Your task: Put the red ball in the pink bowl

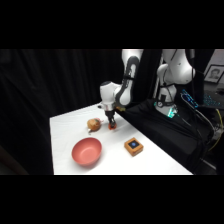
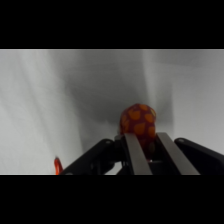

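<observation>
Side view: the white arm reaches from the upper right down over the white table [image 1: 65, 145], and its gripper [image 1: 111, 124] stands low at the table's far-middle area, pointing downward. At the tip of the gripper a small spot of red-orange shows, which is the red ball [image 1: 113, 128], sitting at or just above the table surface directly under the fingers. Whether it rests on the table or is raised off it cannot be told from this view.

Wrist view: the red ball [image 2: 138, 122] lies between the two metal fingers [image 2: 136, 152], at their far ends, partly covered by them at its lower edge. Its surface is dark red with orange patches. The fingers run close on either side of the ball and appear to pinch it; the gap between them is narrow and filled by the ball. A white surface fills the rest of the view behind it.

Surroundings, side view: a tan-brown lump [image 1: 93, 124] lies just beside the gripper, on its left in the picture, close but apart from the ball. The pink bowl [image 1: 86, 152] sits nearer the camera, toward the table's front-left, well apart from the gripper and ball, upright. A small orange box [image 1: 134, 146] with a dark top stands to the right of the bowl, apart from it.
</observation>
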Tool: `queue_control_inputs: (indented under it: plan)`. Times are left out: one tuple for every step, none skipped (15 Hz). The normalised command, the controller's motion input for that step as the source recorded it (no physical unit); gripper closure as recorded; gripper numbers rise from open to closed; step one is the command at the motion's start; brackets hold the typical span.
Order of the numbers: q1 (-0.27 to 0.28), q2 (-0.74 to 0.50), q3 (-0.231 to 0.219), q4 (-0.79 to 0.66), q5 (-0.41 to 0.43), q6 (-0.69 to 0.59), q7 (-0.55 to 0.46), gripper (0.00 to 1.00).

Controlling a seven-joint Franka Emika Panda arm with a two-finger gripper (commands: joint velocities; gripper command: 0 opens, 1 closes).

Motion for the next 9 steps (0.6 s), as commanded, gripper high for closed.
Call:
queue_control_inputs:
  plan:
    - [-0.046, -0.23, 0.001, -0.04, -0.036, -0.27, -0.02, 0.98]
    - [-0.051, -0.27, 0.001, -0.05, -0.035, -0.3, -0.05, 0.99]
    - [-0.025, -0.32, -0.033, -0.06, -0.066, -0.34, -0.03, 0.96]
    - [0.003, -0.37, -0.073, -0.06, -0.101, -0.38, -0.01, 0.95]
    - [0.008, -0.39, -0.082, -0.04, -0.105, -0.43, -0.02, 0.96]
    - [0.021, -0.39, -0.095, -0.02, -0.116, -0.45, -0.02, 0.95]
    - [0.046, -0.38, -0.115, 0.01, -0.143, -0.45, 0.01, 0.95]
    - [0.069, -0.36, -0.127, 0.02, -0.164, -0.42, 0.04, 0.95]
    - [0.088, -0.36, -0.132, 0.03, -0.185, -0.42, 0.06, 0.95]
